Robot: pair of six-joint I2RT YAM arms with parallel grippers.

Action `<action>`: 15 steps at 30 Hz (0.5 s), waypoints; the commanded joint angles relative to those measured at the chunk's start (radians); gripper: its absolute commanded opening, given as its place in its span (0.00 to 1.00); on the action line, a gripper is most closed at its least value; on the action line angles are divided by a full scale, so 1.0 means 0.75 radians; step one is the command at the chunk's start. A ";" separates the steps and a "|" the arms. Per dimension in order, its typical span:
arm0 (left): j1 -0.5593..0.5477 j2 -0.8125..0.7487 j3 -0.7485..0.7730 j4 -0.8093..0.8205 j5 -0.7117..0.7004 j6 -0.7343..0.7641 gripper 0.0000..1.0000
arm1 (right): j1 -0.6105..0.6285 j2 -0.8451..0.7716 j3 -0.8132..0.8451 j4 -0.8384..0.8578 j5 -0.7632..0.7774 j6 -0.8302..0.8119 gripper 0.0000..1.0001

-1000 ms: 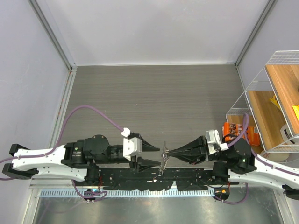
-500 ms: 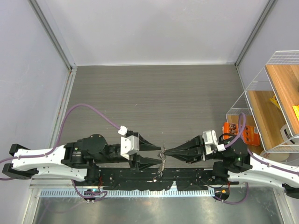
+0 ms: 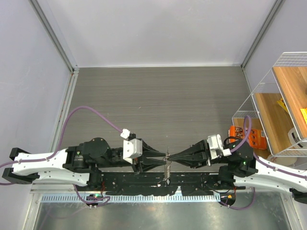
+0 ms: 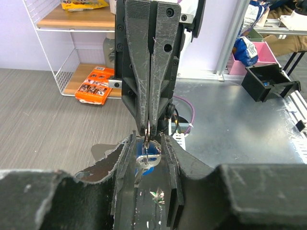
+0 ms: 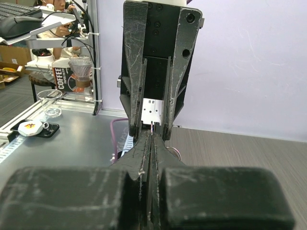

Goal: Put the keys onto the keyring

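My right gripper [image 3: 171,157] is shut on the keyring [image 3: 167,166], a thin wire loop hanging edge-on just above the table's near edge. In the left wrist view the ring [image 4: 148,130] hangs from the right gripper's closed tips [image 4: 148,123], with a blue-headed key [image 4: 150,157] and a silver key dangling below. My left gripper [image 3: 161,158] faces it; its fingers [image 4: 125,158] stand narrowly apart on either side of the dangling keys. In the right wrist view my right gripper [image 5: 152,135] is pressed shut on a thin sliver of metal. No other keys show.
An orange packet [image 3: 241,134] lies by the white wire shelf [image 3: 268,96] at the right; it also shows in the left wrist view [image 4: 95,85]. A black rail [image 3: 158,184] and a metal plate [image 3: 144,215] run along the near edge below the grippers.
The left gripper's fingers have narrowed around the hanging keys. The right gripper has shifted slightly left with the keyring, which now hangs straighter.
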 commanded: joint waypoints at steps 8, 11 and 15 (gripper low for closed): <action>-0.004 0.020 0.060 0.054 -0.015 -0.012 0.33 | 0.009 0.000 0.066 0.133 -0.028 -0.014 0.05; -0.004 0.022 0.056 0.054 -0.021 -0.012 0.33 | 0.009 -0.006 0.066 0.133 -0.034 -0.019 0.05; -0.004 0.020 0.060 0.052 -0.025 -0.010 0.24 | 0.011 -0.006 0.066 0.133 -0.038 -0.019 0.06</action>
